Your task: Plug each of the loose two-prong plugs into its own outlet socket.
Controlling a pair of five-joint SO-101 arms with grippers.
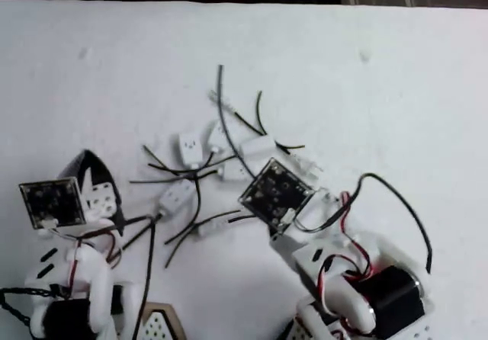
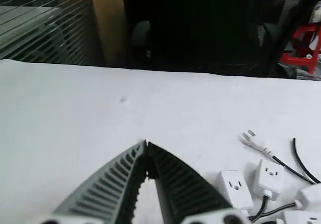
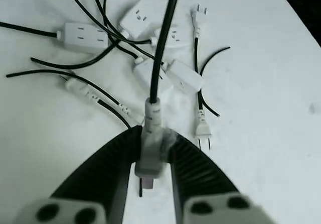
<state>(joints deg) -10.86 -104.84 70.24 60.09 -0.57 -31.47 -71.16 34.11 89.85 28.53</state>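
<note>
"While the right gripper (image 3: 153, 138) hangs over the desk (image 1: 381, 88) near its middle, what are the jaws doing?"

"Clamped on a white two-prong plug (image 3: 150, 158). Its black cord (image 3: 163, 43) runs off above the tangle."

"And the left gripper (image 2: 146, 147)?"

"Jaws together, nothing between them, towards the near left corner."

"The other pieces?"

"White outlet sockets (image 2: 234, 188) and loose plugs (image 3: 202, 128) lie jumbled mid-desk, well apart from every edge."
</note>
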